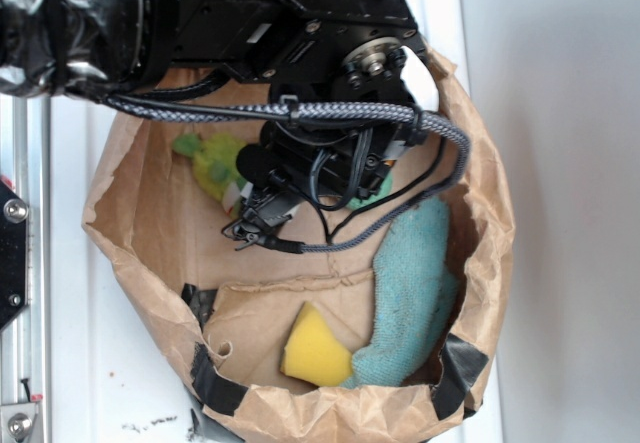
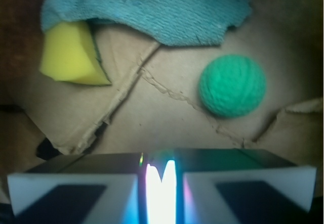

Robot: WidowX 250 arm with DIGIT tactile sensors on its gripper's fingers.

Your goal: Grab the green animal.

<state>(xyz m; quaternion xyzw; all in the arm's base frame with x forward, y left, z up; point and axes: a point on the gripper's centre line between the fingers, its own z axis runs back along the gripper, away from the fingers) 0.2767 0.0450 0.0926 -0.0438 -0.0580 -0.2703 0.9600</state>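
Observation:
The green animal (image 1: 212,159), a fuzzy lime-yellow plush with a darker green part, lies at the back left of the paper bag, against my gripper (image 1: 243,203). In the wrist view my gripper (image 2: 161,188) has its two pads drawn close together. A narrow, glaring bright strip shows between them, with a green tint on the pad edges, but it looks shut on nothing. The plush itself is out of view there.
A teal-green textured ball (image 2: 232,86) lies on the cardboard floor at the right. The yellow sponge wedge (image 1: 314,349) and a blue towel (image 1: 415,288) sit toward the bag's front. The crumpled brown bag wall (image 1: 100,213) rings everything. Cables hang from the arm.

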